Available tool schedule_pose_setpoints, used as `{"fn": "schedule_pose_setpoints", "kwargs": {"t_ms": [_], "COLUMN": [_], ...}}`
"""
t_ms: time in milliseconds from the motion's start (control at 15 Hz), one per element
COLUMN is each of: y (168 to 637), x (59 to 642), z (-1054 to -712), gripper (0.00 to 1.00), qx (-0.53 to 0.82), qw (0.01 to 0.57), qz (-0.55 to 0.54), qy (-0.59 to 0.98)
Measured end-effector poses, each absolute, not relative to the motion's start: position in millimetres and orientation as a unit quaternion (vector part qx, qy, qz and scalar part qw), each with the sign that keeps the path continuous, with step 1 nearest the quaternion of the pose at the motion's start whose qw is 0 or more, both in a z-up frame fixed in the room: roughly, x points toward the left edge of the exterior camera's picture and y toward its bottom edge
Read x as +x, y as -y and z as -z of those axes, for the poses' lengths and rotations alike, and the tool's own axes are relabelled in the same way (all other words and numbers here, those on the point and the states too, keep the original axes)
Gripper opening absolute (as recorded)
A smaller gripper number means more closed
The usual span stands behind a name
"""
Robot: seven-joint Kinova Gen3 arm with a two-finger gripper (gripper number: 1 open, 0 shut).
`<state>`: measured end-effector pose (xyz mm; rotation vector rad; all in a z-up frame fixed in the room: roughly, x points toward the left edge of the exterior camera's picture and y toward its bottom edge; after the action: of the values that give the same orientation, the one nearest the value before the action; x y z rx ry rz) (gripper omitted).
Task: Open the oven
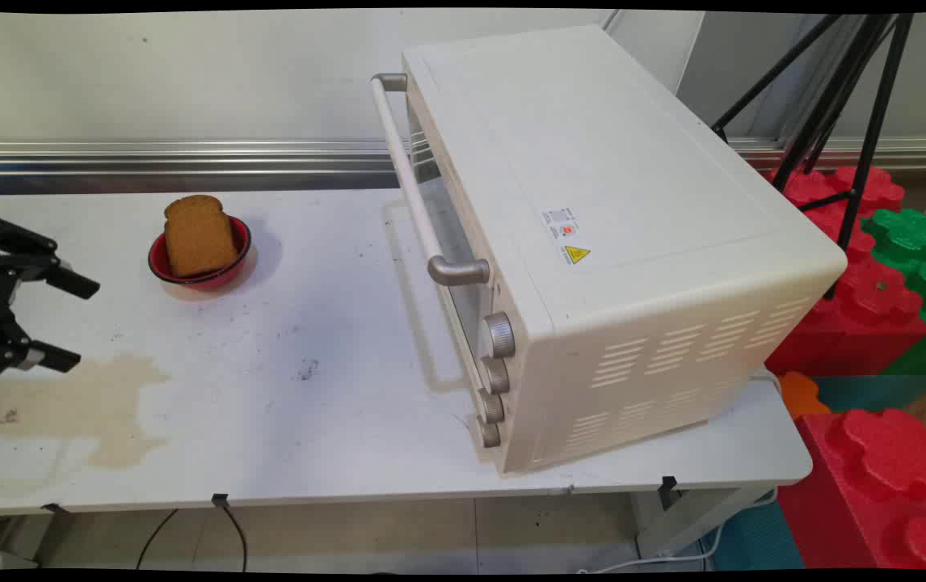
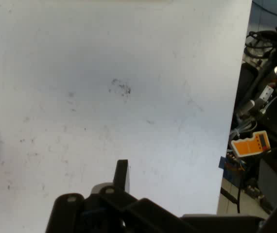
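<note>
Hovering at the worktop's (image 1: 334, 339) left edge, the gripper (image 1: 67, 319) — fingers spread, empty — sits near a red bowl (image 1: 157, 267) holding bread (image 1: 198, 234); toaster oven (image 1: 608, 242) stands right.

Bright even light, soft shadows beside oven (image 1: 592, 242) and bowl (image 1: 200, 259) — hand view slightly soft.

Yellow warning triangle sticker (image 1: 577, 255) and small illegible label (image 1: 561, 221) on toaster oven (image 1: 608, 242) top, no readable text
</note>
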<state>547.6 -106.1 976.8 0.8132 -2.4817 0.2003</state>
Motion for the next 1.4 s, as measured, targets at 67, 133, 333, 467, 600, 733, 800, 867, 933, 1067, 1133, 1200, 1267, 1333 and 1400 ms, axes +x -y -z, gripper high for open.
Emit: {"fn": "schedule_pose_setpoints", "kwargs": {"t_ms": [67, 133, 333, 467, 600, 733, 800, 867, 933, 1067, 1133, 1200, 1267, 1333, 1400], "y": [108, 109, 115, 120, 127, 135, 141, 146, 151, 161, 172, 181, 188, 193, 200], "x": [547, 547, 545, 544, 541, 536, 532, 529, 525, 517, 509, 502, 496, 492, 486], "z": [-981, -984, -1000, -1011, -1022, -1034, -1041, -1046, -1051, -1061, -1069, -1075, -1080, -1082, -1086], "gripper": [1.00, 1.00, 1.00, 1.00, 1.00, 1.00, 1.00, 1.00, 1.00, 1.00, 1.00, 1.00, 1.00, 1.00, 1.00], "qx": [0.301, 0.302, 0.304, 0.306, 0.308, 0.310, 0.312, 0.313, 0.314, 0.313, 0.310, 0.307, 0.306, 0.304, 0.303], "qw": [0.260, 0.261, 0.266, 0.269, 0.272, 0.277, 0.280, 0.283, 0.287, 0.297, 0.306, 0.313, 0.318, 0.321, 0.324], "qz": [-0.075, -0.077, -0.083, -0.089, -0.094, -0.099, -0.102, -0.103, -0.104, -0.108, -0.112, -0.117, -0.122, -0.125, -0.128], "qy": [0.914, 0.914, 0.911, 0.909, 0.907, 0.904, 0.902, 0.901, 0.899, 0.896, 0.893, 0.891, 0.889, 0.888, 0.887]}}
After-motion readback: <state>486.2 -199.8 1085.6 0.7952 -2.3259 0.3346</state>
